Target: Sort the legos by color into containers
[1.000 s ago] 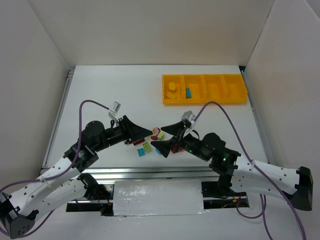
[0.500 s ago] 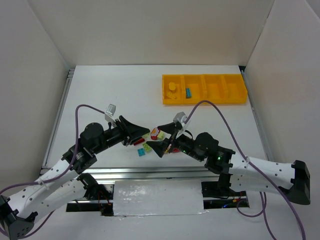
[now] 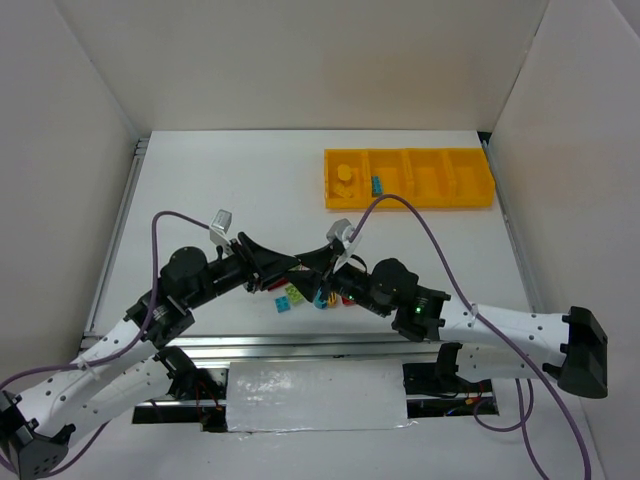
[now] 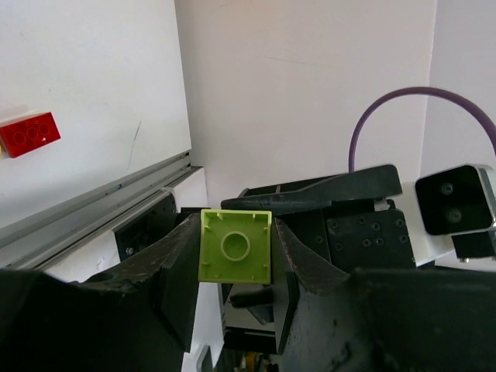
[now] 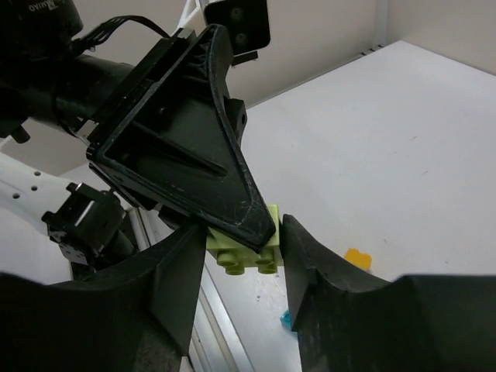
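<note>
The light green brick (image 4: 235, 246) is up in the air above the surface (image 5: 372, 155), pinched in the left gripper (image 4: 234, 260). The right gripper (image 5: 242, 256) has a finger on each side of it. I cannot tell if it squeezes. If the left lets go too soon, the brick could fall, well apart from the yellow tray (image 3: 408, 205).

- Top view: left gripper (image 3: 297, 268) and right gripper (image 3: 318, 276) meet over the loose bricks (image 3: 292, 298), hiding some.
- Right wrist view: left gripper covers most of the green brick (image 5: 246, 254).
- Blue brick (image 5: 287, 319) there sits mostly hidden behind a finger (image 5: 333, 310).
</note>
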### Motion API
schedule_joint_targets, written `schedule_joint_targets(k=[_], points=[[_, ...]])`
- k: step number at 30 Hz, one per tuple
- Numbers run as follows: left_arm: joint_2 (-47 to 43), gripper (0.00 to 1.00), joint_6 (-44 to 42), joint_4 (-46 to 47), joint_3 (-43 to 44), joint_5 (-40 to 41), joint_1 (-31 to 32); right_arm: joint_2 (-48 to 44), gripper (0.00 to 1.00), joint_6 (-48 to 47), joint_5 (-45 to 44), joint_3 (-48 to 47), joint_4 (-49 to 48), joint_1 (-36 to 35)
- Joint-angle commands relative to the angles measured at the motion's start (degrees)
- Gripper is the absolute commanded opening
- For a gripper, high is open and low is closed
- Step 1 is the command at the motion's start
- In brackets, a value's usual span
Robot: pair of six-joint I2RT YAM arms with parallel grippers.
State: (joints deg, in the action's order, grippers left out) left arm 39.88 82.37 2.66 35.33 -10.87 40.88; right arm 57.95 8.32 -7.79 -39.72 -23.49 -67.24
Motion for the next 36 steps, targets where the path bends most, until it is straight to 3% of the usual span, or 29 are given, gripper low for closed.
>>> schedule_joint_targets(k=[1,3,7,10,11,13,15,19,25,29,32,33,36], points=[[-1.56,0.0,0.95,3.85,-0.53,-1.52,-0.01,1.28,0.48,-0.84,0.49,-3.17,-3.59,-0.26],[-2.17,0.0,0.86,3.15,-0.27,-1.0,0.07,1.46,0.42,-1.02,1.37,-2.73,-3.24,-0.34],[-3.05,0.0,0.78,2.27,-0.17,0.15,-0.01,0.85,0.49,-0.93,1.73,-1.06,-3.58,-0.43],[-2.88,0.0,0.87,2.62,-0.09,-0.11,-0.01,0.23,0.42,-1.11,1.38,-0.35,-3.76,-0.52],[-2.62,0.0,0.86,2.79,-0.09,-0.29,-0.01,0.23,0.32,-1.46,1.38,-0.44,-3.59,-0.52],[-2.26,0.01,0.52,2.71,0.26,-0.2,-0.01,0.4,0.0,-1.64,1.55,-0.79,-2.97,-0.43],[-2.0,0.09,0.08,2.18,0.79,-0.11,-0.01,0.23,0.0,-2.07,1.99,-0.53,-3.23,-0.43],[-1.91,0.99,-2.81,-1.85,3.07,3.65,-0.01,0.14,0.0,-2.95,4.36,-0.44,-1.74,-0.34],[1.16,0.99,-12.39,-17.4,12.38,19.11,-0.01,0.58,0.0,0.9,2.6,2.37,-0.42,5.09],[2.22,1.0,-16.01,-30.56,17.22,30.98,-0.01,2.68,0.0,8.27,-2.39,0.89,5.97,15.8],[0.39,0.99,-20.22,-36.38,19.51,38.19,-0.01,8.46,0.0,14.33,-6.27,-4.99,15.37,28.89],[-0.23,1.0,-22.06,-36.93,20.3,39.16,-0.01,10.58,0.0,15.66,-6.53,-9.45,20.71,35.97],[-2.17,1.0,-32.15,-39.37,22.05,40.05,-0.01,21.3,0.0,20.59,-8.12,-21.06,31.35,47.06]])
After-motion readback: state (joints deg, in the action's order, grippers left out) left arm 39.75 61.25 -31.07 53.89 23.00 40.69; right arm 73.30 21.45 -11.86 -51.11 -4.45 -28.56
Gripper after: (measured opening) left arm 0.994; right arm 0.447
